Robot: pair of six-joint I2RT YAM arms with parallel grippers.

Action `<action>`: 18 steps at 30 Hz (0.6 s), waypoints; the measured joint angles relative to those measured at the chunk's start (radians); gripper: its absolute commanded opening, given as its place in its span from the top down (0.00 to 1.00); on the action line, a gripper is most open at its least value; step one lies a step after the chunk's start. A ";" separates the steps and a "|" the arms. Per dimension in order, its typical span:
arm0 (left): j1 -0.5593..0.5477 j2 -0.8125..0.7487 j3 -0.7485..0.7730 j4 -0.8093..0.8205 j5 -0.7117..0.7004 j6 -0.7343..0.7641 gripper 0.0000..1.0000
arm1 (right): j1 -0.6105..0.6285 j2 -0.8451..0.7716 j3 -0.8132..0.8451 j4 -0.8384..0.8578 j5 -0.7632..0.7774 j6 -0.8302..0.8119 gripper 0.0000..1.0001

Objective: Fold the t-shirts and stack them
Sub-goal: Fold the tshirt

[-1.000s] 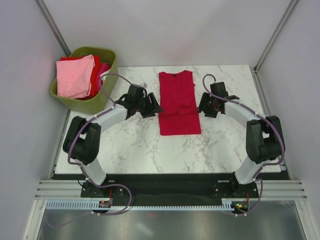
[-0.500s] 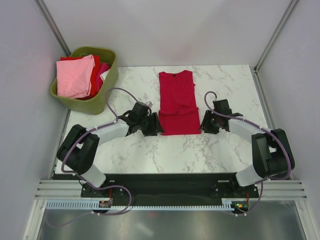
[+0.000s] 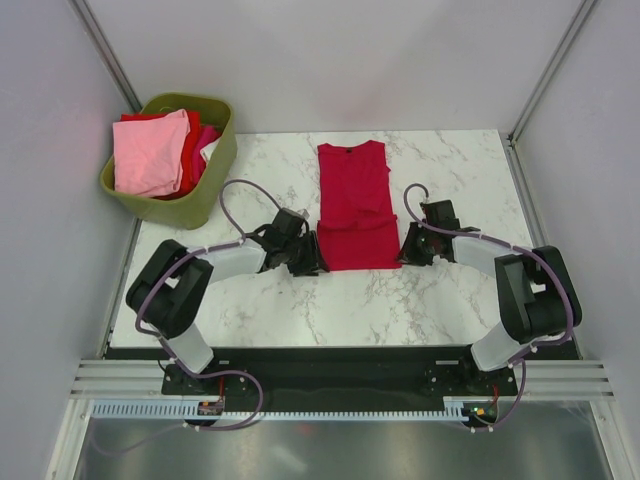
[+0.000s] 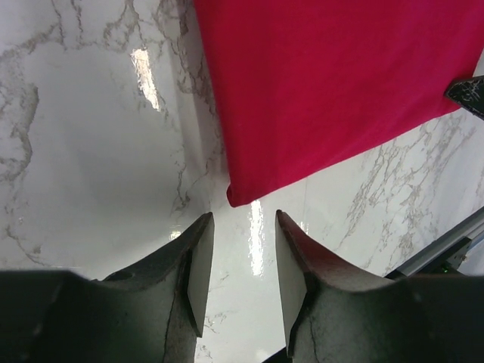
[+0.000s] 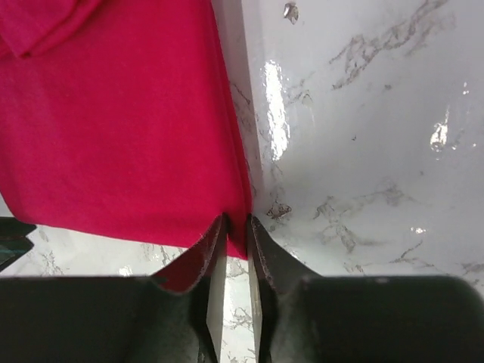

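Note:
A crimson red t-shirt (image 3: 353, 200) lies flat mid-table, folded into a narrow strip with its neck at the far end. My left gripper (image 3: 314, 255) sits low at its near left corner. In the left wrist view this gripper (image 4: 243, 227) is open, and the shirt's corner (image 4: 238, 198) lies just beyond the tips, untouched. My right gripper (image 3: 405, 248) is at the near right corner. In the right wrist view its jaws (image 5: 237, 223) are pinched narrow on the shirt's (image 5: 113, 136) corner edge.
An olive-green basket (image 3: 222, 150) stands at the table's far left corner, holding a light pink shirt (image 3: 150, 150) with red and magenta cloth beneath. Bare marble table (image 3: 400, 300) lies between the shirt and the arm bases. Grey walls close in both sides.
Both arms moved from the shirt's sides down to its near corners. Both grippers narrowed, the right one closing onto the shirt's corner.

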 measured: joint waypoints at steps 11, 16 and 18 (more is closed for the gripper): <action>-0.006 0.066 0.024 0.043 -0.021 -0.028 0.98 | 0.008 0.006 0.000 0.008 -0.005 -0.005 1.00; -0.006 0.071 0.039 0.032 -0.044 -0.031 0.98 | 0.008 0.005 0.000 0.005 -0.006 -0.005 1.00; -0.006 0.071 0.071 -0.005 -0.054 -0.029 0.98 | 0.008 0.003 0.010 -0.017 -0.006 -0.005 1.00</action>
